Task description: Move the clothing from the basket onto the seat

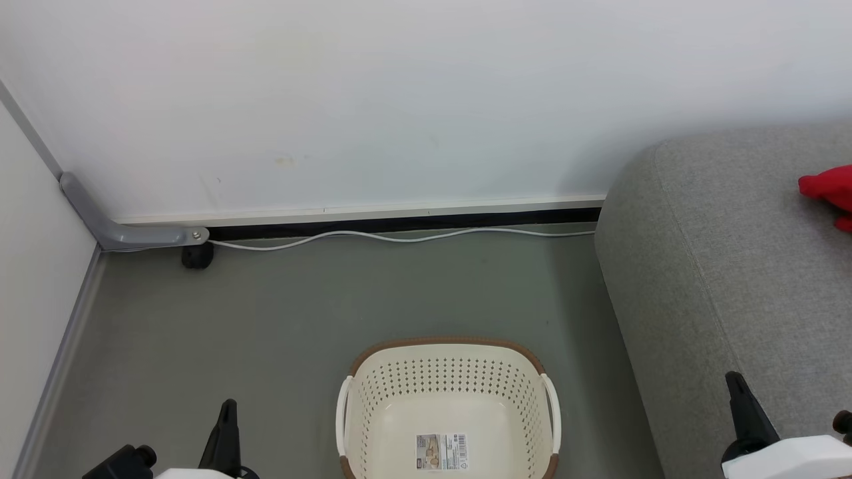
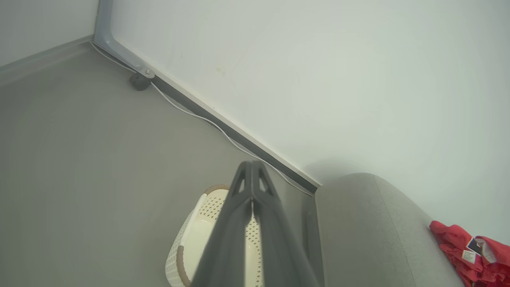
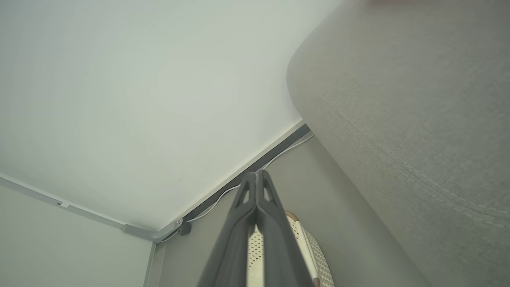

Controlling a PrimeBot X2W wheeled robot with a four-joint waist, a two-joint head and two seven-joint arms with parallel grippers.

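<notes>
floor (image 1: 266, 319) bears basket (image 1: 452, 379); clothing (image 1: 829, 189) lies on seat (image 1: 732, 266).

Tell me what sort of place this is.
Likely a corner of a plain indoor room, perhaps a mock living space: a light-grey fabric sofa by a bare white wall, a cream plastic laundry basket on the grey floor.

Open floor (image 1: 233, 332) L of basket (image 1: 452, 372); seat (image 1: 732, 279) blocks R.
Basket mouth open from above. Narrow floor strip btwn basket & seat edge. Wall (image 1: 399, 100) w/ cable (image 1: 399, 237) along its foot closes far side.
</notes>
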